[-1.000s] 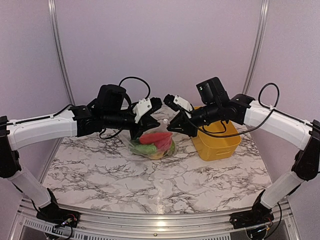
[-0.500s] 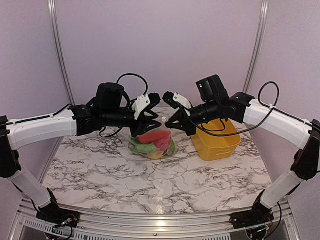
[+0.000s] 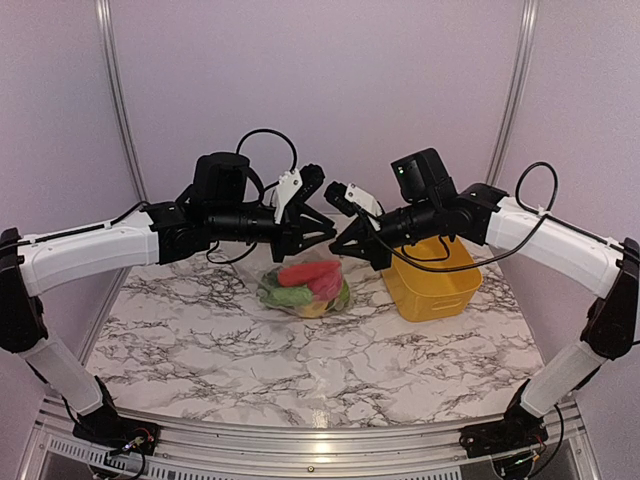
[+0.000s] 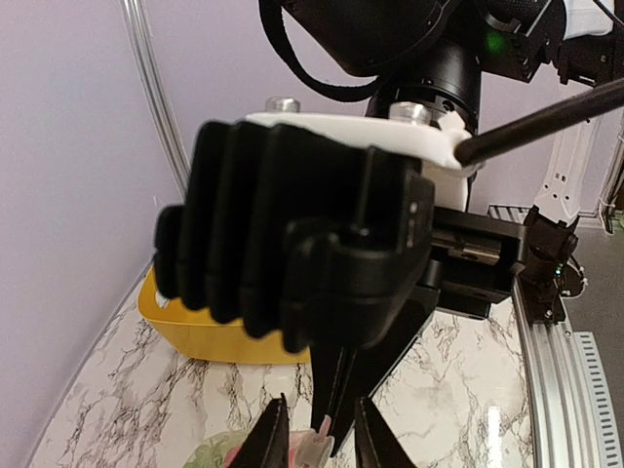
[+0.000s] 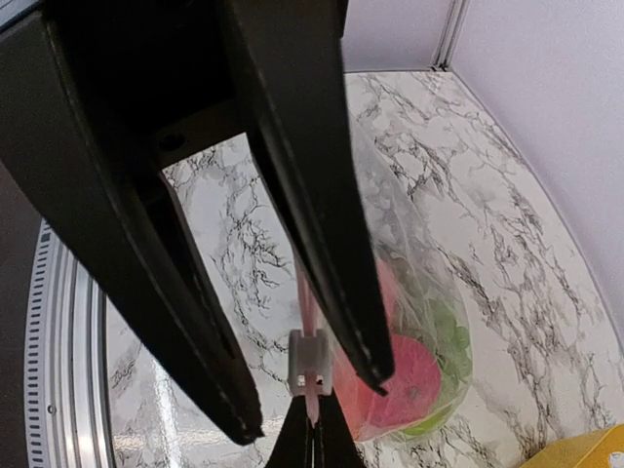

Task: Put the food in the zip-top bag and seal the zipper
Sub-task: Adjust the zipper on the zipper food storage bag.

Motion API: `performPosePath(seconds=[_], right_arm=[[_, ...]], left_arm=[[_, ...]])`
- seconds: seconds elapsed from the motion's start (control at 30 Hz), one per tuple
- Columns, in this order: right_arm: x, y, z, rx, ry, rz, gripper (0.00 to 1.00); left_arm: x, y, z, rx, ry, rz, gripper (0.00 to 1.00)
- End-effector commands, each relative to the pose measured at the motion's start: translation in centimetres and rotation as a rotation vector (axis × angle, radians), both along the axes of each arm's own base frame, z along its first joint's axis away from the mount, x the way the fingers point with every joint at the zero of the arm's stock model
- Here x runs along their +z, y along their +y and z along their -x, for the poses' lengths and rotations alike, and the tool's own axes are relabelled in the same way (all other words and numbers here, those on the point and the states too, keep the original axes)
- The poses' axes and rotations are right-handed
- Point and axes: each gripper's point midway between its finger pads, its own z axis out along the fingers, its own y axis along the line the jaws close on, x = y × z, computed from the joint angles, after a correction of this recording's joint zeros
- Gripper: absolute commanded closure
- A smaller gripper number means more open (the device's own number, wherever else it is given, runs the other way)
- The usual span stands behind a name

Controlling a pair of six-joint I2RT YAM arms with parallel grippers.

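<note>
readable text: none in any of the three views
yellow basket (image 3: 432, 290): plain walls, no lettering legible
zip-top bag (image 3: 266, 288): clear plastic, no print legible
left arm (image 3: 90, 250): white shell, no marking legible
right arm (image 3: 550, 235): white shell, no marking legible

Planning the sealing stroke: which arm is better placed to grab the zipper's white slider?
Left. The left gripper is open, straddling the zipper at the white slider. The right gripper is shut on the zipper beside it, likely better kept anchoring the zip-top bag.

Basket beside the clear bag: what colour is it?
Yellow. The basket shows best in the top external view.
</note>
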Motion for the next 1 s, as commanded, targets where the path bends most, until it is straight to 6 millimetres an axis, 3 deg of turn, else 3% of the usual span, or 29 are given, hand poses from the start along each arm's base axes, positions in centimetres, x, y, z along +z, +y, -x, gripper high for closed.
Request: performPosePath(seconds=[0.0, 0.17, 0.3, 0.43, 0.67, 0.97], right_arm=[[1.8, 0.2, -0.3, 0.007, -0.038, -0.026, 1.0], [1.9, 0.1, -0.2, 0.007, -0.039, -0.024, 1.0], [1.5, 0.1, 0.2, 0.017, -0.04, -0.01, 1.0], [1.3, 0.1, 0.4, 0.019, -0.044, 0.003, 1.0], [1.6, -0.1, 0.4, 0.011, -0.053, 0.001, 1.0], [1.7, -0.1, 0.4, 0.008, -0.055, 0.001, 1.0]], left_arm=[[-0.3, 0.1, 0.6, -0.033, 0.021, -0.014, 0.72], [-0.8, 0.8, 0.5, -0.007, 0.0, -0.049, 0.72], [-1.2, 1.1, -0.2, 0.038, -0.006, -0.06, 0.56], [-1.1, 0.9, -0.3, 0.028, -0.019, -0.065, 0.63], [-2.8, 1.1, 0.6, -0.005, 0.027, -0.106, 0.72], [-2.6, 0.7, 0.7, -0.029, 0.031, -0.097, 0.86]])
